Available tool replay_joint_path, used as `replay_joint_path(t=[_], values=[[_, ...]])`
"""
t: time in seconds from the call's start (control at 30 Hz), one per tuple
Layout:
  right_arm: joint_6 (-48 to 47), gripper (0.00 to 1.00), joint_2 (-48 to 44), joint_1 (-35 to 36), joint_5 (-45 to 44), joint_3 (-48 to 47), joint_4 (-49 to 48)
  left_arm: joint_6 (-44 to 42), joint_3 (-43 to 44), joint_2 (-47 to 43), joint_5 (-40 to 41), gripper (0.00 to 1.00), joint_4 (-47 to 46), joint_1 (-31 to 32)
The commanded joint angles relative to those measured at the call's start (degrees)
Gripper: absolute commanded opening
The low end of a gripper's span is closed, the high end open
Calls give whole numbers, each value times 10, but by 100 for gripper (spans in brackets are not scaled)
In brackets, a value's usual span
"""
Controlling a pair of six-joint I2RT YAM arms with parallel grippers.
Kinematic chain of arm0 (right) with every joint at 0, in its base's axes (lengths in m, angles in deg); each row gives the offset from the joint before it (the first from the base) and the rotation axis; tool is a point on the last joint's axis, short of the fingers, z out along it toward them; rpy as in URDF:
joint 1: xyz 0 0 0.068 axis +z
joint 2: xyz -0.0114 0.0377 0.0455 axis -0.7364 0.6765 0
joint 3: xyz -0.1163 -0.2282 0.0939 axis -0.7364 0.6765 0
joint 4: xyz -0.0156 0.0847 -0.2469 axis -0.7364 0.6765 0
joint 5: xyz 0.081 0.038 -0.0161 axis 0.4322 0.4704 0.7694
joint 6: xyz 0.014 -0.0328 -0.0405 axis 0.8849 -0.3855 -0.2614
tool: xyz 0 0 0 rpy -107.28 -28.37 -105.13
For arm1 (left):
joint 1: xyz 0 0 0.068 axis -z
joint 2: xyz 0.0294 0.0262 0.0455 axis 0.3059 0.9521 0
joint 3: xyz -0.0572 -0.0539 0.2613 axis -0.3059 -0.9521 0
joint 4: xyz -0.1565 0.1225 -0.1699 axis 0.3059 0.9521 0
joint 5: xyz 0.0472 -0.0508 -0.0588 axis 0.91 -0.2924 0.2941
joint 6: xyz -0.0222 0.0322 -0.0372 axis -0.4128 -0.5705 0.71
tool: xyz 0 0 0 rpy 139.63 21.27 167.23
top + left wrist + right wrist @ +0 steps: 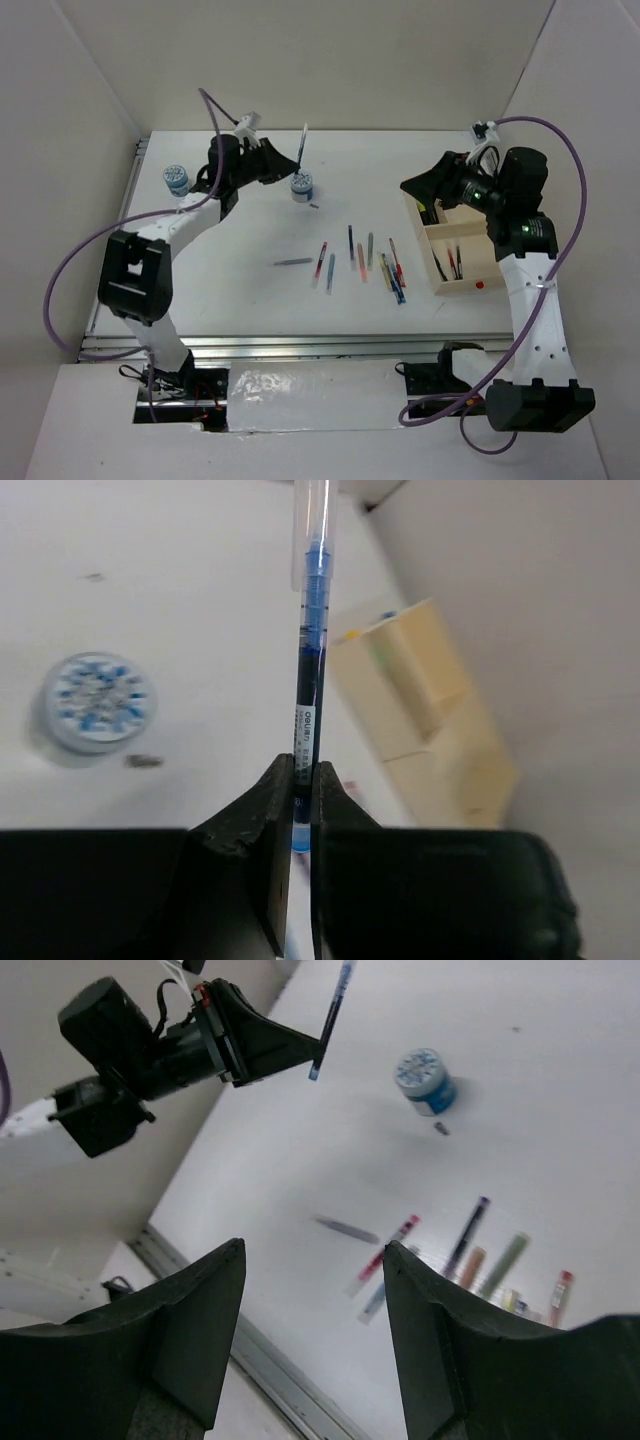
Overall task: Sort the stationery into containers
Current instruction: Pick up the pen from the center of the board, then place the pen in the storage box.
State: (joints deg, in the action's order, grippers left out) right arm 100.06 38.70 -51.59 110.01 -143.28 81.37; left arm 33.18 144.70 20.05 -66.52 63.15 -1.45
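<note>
Left gripper (300, 792): fingers pressed together on the lower end of a blue pen (312, 650); the pen stands nearly upright in the left wrist view, running from the pinch to the top edge of the frame. In the top view the held pen sits upper centre, above the table (250, 300) and just above one round blue-white pot (302, 187); a second pot (176, 179) stands at the upper left, well apart from the first.

Right gripper (315, 1295): fingers (195, 1330) spread, nothing between them; in the top view it hangs at the upper right, over the far end of the wooden tray (465, 287).

Tray: right side of the top view, low walls, divided; a few thin pens lie in one near compartment.

Loose pens (362, 262): a row lying on the table at centre, between the arms, left of the tray; one grey pen (293, 262) lies crosswise, apart, left of the row.
</note>
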Motion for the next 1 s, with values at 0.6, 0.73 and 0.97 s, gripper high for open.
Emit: replay_joint_path(t=[0.6,0.73,0.97], values=[[179,65,139,224,-24,-44,-213,435,-246,-198,-148,0,-480,82],[192,63,155,237,-18,-52,-235,446,-241,-193,-146,0,-487,85],[192,53,178,255,-10,-79,-245,450,-243,-191,-144,0,-484,90]])
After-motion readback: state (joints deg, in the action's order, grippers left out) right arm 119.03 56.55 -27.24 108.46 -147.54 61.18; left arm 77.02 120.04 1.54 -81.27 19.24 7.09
